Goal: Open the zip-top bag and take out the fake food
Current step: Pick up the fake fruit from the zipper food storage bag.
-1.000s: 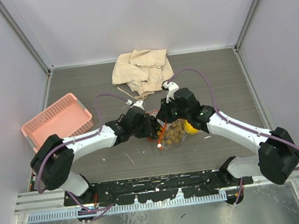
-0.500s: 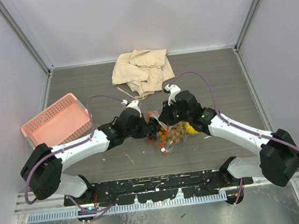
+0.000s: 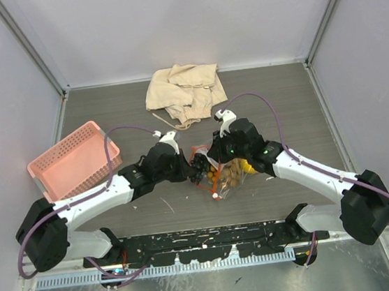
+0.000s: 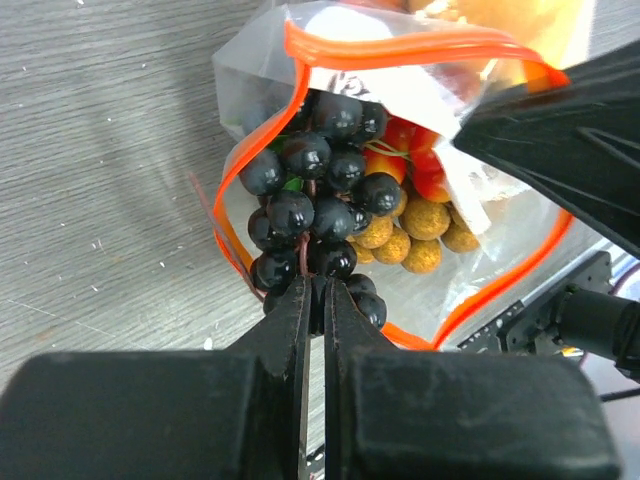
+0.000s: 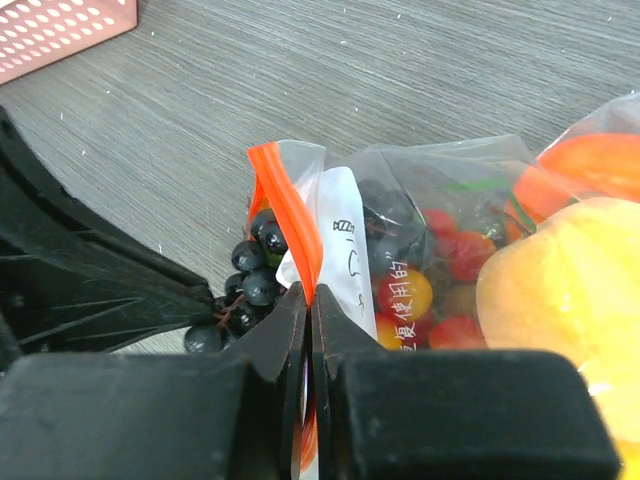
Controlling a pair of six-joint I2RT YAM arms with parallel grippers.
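The zip-top bag [image 3: 230,176] lies on the table at centre, its orange-red zip strip [image 4: 400,45] spread open in a loop. My left gripper [image 4: 315,287] is shut on the stem of the dark purple grapes [image 4: 318,195], which hang in the bag's mouth, partly outside it. My right gripper [image 5: 311,300] is shut on the zip strip [image 5: 285,215] at the bag's edge. Inside the bag are tan berries [image 4: 420,235], small red and orange fruits [image 5: 450,255] and a yellow lemon [image 5: 560,290]. In the top view the left gripper [image 3: 190,168] and the right gripper [image 3: 210,158] meet over the bag.
A pink mesh basket [image 3: 76,157] stands at the left, its corner also in the right wrist view [image 5: 60,30]. A crumpled beige cloth [image 3: 185,90] lies at the back centre. Side walls close in the table on both sides.
My left arm has moved up a little with the grapes, pulling them toward the bag's mouth. The right gripper has kept its hold on the zip strip, nearly still.
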